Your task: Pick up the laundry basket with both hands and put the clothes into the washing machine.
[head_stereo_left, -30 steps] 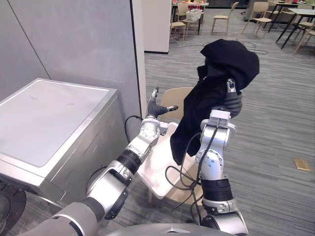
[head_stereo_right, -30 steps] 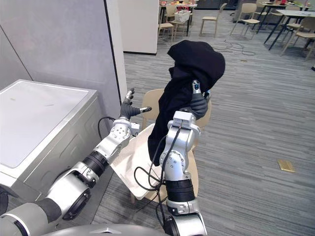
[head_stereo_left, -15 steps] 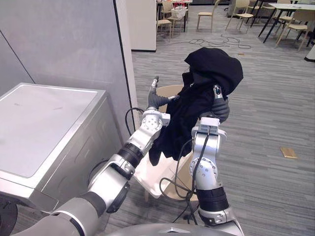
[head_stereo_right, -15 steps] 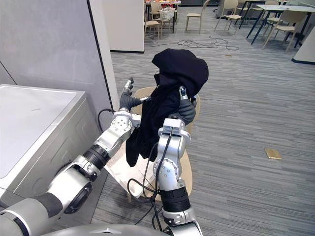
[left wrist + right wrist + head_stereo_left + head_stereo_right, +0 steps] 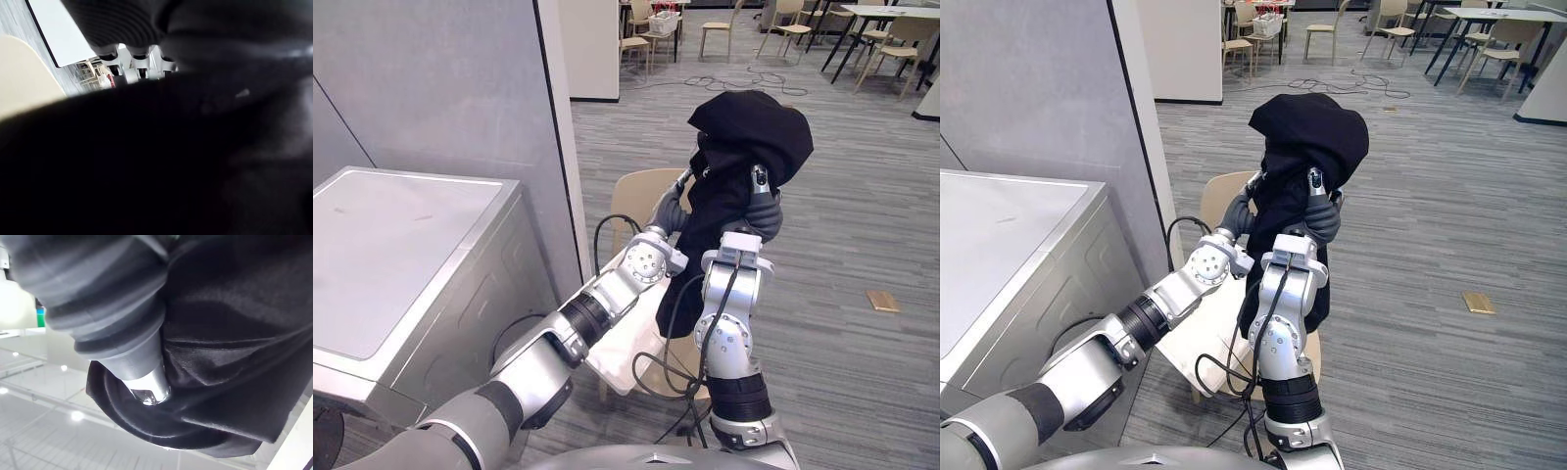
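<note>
Grey plank flooring is running back to distant tables and chairs (image 5: 862, 29), with a grey partition wall (image 5: 440, 88) on my left. Beside that wall, the washing machine (image 5: 411, 235) is standing with its flat top closed; I cannot see an opening. I am holding a black garment (image 5: 754, 122) high on my right hand (image 5: 764, 211). Cloth is draping over that hand like a hood and hanging past my forearm, so I cannot tell whether I am clasping it or only carrying it. My left hand (image 5: 668, 211) is resting against the garment's side, its grip likewise hidden by cloth. Below my arms, the white laundry basket (image 5: 1197, 343) is lying on a beige chair (image 5: 641, 191). I judge this as the transfer step: the garment needs swinging left to the machine, and its door needs finding. Hanging fabric could snag on the chair back, and the wall's edge is crowding the path.
</note>
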Available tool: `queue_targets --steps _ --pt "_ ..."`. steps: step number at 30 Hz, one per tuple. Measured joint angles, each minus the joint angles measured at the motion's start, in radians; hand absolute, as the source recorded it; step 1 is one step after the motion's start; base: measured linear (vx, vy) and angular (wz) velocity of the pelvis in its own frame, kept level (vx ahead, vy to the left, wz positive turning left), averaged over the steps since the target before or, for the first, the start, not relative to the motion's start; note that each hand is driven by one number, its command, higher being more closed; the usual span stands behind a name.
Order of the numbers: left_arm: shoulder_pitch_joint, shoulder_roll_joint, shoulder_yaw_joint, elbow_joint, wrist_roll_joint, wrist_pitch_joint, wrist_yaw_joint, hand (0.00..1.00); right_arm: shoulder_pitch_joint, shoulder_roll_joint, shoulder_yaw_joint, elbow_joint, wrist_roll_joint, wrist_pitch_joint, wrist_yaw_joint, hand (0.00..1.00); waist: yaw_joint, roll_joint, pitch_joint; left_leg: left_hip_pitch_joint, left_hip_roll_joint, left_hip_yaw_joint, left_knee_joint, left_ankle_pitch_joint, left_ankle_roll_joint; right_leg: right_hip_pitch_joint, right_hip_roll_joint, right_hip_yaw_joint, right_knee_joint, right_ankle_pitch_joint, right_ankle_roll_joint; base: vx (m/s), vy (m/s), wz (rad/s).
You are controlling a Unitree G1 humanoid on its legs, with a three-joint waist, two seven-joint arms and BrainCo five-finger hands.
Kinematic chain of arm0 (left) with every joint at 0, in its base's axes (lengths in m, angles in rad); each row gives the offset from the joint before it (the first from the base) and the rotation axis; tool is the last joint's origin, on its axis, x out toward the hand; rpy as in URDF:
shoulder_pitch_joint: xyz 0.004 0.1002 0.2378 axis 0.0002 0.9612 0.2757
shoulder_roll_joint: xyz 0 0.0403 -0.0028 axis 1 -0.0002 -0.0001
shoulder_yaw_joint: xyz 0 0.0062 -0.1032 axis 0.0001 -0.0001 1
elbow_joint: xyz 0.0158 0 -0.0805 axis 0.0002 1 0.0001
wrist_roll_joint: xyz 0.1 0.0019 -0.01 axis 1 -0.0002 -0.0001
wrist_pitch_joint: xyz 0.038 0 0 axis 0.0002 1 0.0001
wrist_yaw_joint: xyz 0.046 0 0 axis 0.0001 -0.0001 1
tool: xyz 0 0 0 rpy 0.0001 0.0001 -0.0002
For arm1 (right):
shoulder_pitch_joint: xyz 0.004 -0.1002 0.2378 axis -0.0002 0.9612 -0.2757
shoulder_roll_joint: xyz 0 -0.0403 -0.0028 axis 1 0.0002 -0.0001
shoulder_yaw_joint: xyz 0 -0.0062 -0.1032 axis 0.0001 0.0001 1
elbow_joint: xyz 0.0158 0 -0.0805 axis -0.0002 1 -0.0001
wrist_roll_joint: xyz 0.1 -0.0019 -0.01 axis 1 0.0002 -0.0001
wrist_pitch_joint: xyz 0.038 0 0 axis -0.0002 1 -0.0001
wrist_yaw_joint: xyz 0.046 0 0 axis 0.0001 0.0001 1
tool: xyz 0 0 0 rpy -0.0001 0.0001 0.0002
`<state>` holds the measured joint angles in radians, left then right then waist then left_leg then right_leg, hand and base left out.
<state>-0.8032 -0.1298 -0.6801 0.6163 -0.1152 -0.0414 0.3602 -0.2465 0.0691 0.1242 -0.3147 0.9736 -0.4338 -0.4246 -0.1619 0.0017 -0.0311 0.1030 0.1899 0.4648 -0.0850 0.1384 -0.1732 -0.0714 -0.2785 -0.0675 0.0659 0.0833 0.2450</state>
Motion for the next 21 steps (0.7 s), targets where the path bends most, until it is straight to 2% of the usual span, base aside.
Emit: queue_targets --steps 4,5,11,14,21 --pt "0.001 0.0 -0.044 -0.046 -0.001 -0.003 -0.02 0.0 0.0 -0.001 -0.031 -0.005 0.0 -0.008 0.001 1.0 0.003 0.0 0.0 -0.003 -0.004 -0.002 0.0 0.0 0.0 0.001 -0.004 -0.002 -0.006 0.003 0.005 0.0 -0.002 0.01" --pt "0.001 0.0 -0.056 -0.055 -0.002 -0.003 -0.025 1.0 0.001 -0.001 -0.031 -0.009 -0.001 -0.015 0.001 1.0 0.0 0.0 0.0 -0.003 -0.005 -0.002 0.0 0.0 0.001 0.002 -0.005 -0.002 -0.007 0.003 0.006 0.0 0.0 0.0" --pt "0.001 -0.001 -0.093 -0.067 -0.08 -0.023 -0.029 1.0 0.006 -0.002 -0.031 -0.025 -0.026 -0.025 0.002 1.0 -0.001 -0.002 0.0 -0.005 -0.008 -0.011 0.0 0.0 0.001 0.007 -0.008 -0.01 -0.009 0.004 0.01 0.0 0.0 0.04" --pt "0.001 -0.001 -0.103 -0.078 -0.083 -0.023 -0.027 1.0 0.006 -0.002 -0.031 -0.025 -0.033 -0.039 0.002 1.0 -0.004 -0.005 -0.002 -0.016 -0.009 -0.024 0.0 0.003 0.004 0.008 -0.011 -0.023 -0.01 0.004 0.01 -0.01 -0.01 0.12" --pt "0.003 -0.001 -0.111 -0.088 -0.119 -0.023 -0.027 1.0 0.006 -0.002 -0.03 -0.027 -0.037 -0.042 0.005 1.0 -0.003 -0.03 -0.014 -0.014 -0.009 -0.027 0.0 0.003 0.004 0.014 -0.011 -0.027 -0.014 0.004 0.011 0.0 -0.002 0.01"
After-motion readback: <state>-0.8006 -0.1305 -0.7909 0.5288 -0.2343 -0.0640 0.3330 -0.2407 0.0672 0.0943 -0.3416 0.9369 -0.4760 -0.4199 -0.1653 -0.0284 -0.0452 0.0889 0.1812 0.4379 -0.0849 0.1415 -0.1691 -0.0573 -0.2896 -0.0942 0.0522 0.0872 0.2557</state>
